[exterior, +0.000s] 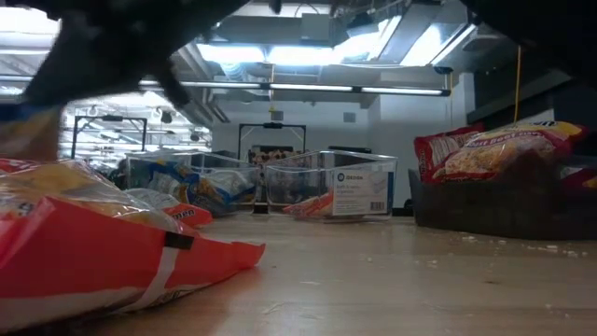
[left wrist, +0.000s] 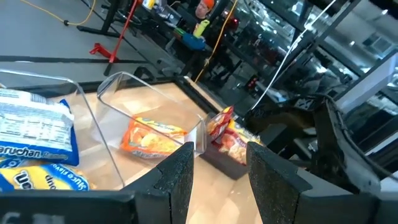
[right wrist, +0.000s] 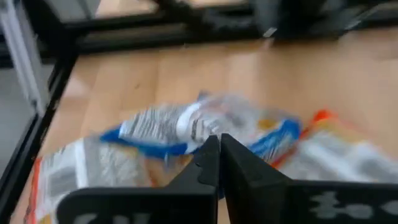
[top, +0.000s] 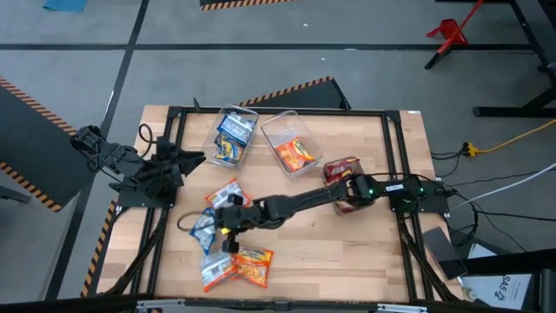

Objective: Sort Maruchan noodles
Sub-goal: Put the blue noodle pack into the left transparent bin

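The right gripper (top: 228, 223), jaws together, hangs over the loose Maruchan noodles (top: 228, 233) on the desk (top: 347, 252), probably about to pick a blue packet (right wrist: 186, 130), while the left gripper (left wrist: 217, 174) waits with jaws apart.

2 clear bins (top: 261, 137) side by side at table's (top: 347, 252) rear, dark bin (top: 341, 174) right, loose packets (top: 233, 248) front-left
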You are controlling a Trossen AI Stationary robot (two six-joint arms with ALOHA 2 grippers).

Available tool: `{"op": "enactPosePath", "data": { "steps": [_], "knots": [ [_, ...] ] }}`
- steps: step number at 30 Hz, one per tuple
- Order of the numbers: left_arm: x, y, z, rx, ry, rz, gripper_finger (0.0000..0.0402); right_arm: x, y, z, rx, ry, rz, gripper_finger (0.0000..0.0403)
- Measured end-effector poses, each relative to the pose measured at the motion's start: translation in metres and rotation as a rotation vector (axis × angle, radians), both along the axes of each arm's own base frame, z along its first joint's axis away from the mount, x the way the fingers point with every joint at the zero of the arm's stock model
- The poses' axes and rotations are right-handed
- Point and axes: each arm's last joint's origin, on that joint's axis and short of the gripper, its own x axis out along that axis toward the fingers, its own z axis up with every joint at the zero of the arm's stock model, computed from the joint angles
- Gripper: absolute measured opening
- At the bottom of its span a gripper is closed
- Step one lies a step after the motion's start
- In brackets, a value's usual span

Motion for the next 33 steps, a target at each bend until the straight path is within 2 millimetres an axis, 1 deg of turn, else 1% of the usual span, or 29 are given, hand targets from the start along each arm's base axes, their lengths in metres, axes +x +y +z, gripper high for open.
{"op": "enactPosePath", "data": {
  "steps": [6,11,17,20,23,25,27,29,31,33],
  "knots": [
    [0.000,0.001,0.002,-0.006,-0.019,0.031,0.0141,-0.007,-0.027,0.033,-0.045,-0.009,-0.087,0.0000],
    [-0.001,0.002,0.004,-0.011,-0.043,0.085,0.0141,-0.013,-0.056,0.066,-0.075,-0.048,-0.121,0.0000],
    [-0.001,0.002,0.004,-0.011,-0.048,0.103,0.0141,-0.023,-0.094,0.103,-0.099,-0.108,-0.162,0.0000],
    [-0.001,0.002,0.004,-0.011,-0.048,0.103,0.0141,-0.029,-0.109,0.112,-0.074,-0.085,-0.116,0.0001],
    [-0.001,0.002,0.004,-0.010,-0.047,0.101,0.0141,-0.036,-0.116,0.103,0.007,0.036,-0.010,0.0017],
    [-0.001,0.002,0.004,-0.010,-0.046,0.101,0.0141,-0.043,-0.111,0.093,0.039,0.158,0.052,0.0042],
    [-0.001,0.002,0.003,-0.005,-0.038,0.100,0.0141,-0.046,-0.102,0.078,0.015,0.258,0.121,0.0079],
    [-0.001,0.002,0.003,0.001,-0.030,0.100,0.0141,-0.047,-0.094,0.057,-0.045,0.357,0.182,0.0122],
    [-0.001,0.003,0.001,0.010,-0.016,0.100,0.0141,-0.043,-0.086,0.040,-0.092,0.379,0.213,0.0172],
    [-0.001,0.003,0.001,0.011,-0.014,0.101,0.0141,-0.039,-0.083,0.031,-0.111,0.379,0.220,0.0220]
  ]
}}
